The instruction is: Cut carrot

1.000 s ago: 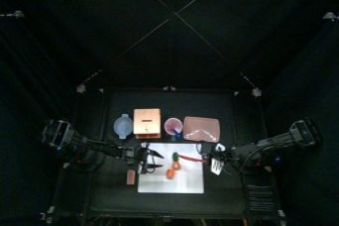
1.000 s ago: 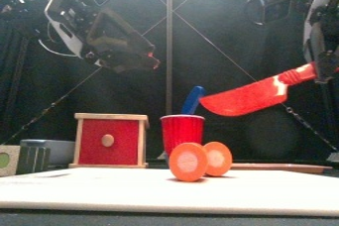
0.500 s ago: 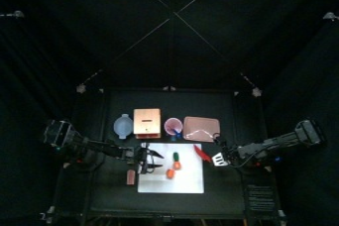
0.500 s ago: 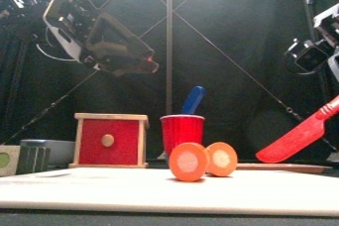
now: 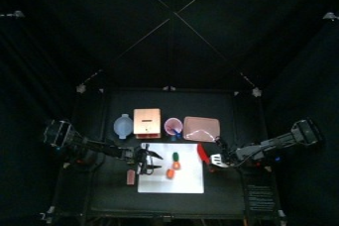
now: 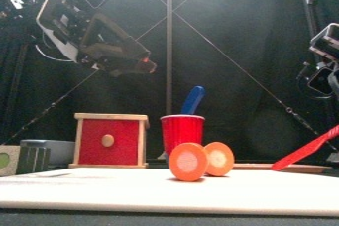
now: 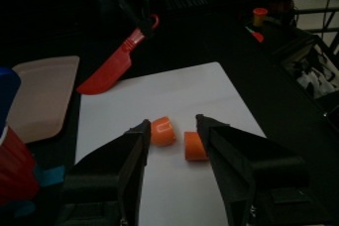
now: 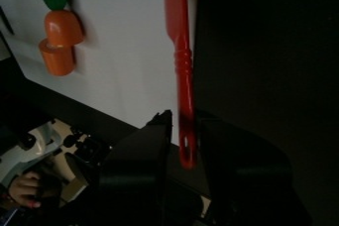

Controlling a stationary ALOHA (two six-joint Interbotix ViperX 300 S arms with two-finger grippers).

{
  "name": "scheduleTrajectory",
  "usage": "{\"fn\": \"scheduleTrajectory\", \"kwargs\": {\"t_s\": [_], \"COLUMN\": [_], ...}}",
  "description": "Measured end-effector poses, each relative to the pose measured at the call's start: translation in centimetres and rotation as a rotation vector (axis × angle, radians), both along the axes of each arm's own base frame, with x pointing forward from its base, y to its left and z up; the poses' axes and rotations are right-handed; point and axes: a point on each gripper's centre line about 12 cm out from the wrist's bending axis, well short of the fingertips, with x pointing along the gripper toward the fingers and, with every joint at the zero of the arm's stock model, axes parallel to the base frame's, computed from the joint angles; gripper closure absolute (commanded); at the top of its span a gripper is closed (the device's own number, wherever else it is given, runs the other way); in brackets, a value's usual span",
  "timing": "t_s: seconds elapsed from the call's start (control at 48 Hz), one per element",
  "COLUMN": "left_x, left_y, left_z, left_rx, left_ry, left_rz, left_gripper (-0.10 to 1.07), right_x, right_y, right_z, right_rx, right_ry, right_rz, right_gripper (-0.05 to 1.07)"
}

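carrot (image 7: 176,138) in two orange chunks, green tip

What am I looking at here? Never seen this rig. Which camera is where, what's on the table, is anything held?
It is a two-armed robot at a small black table, curtained off. One picture looks straight down from high above, one looks level from the table's front edge, and one comes from a camera on each wrist.

On the white mat lie orange carrot pieces, already cut apart. Behind stand a red cup and a red box.

The left gripper hovers above the pieces, open and empty. The red toy knife rests at the mat's right side, its handle at the right gripper. Whether that is a grip, I cannot tell.
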Motion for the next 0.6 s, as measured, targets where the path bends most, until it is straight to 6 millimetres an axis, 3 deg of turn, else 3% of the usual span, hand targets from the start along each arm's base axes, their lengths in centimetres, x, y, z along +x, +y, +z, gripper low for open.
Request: {"fn": "scheduleTrajectory", "kwargs": {"t_s": [0.333, 0.604], "left_x": [-0.2, -0.3], "left_y": [0.0, 0.0], "left_z": [-0.3, -0.3], "left_rx": [0.001, 0.001], "left_ry": [0.011, 0.011], "left_rz": [-0.001, -0.001], "left_gripper": [0.18, 0.18], "right_x": [1.9, 2.4], "right_y": [0.8, 1.2], "right_z": [-1.4, -2.1], "right_rx": [-0.036, -0.076], "right_ry": [-0.005, -0.001], "right_rz": [0.054, 0.105], "right_gripper": [0.12, 0.09]}}
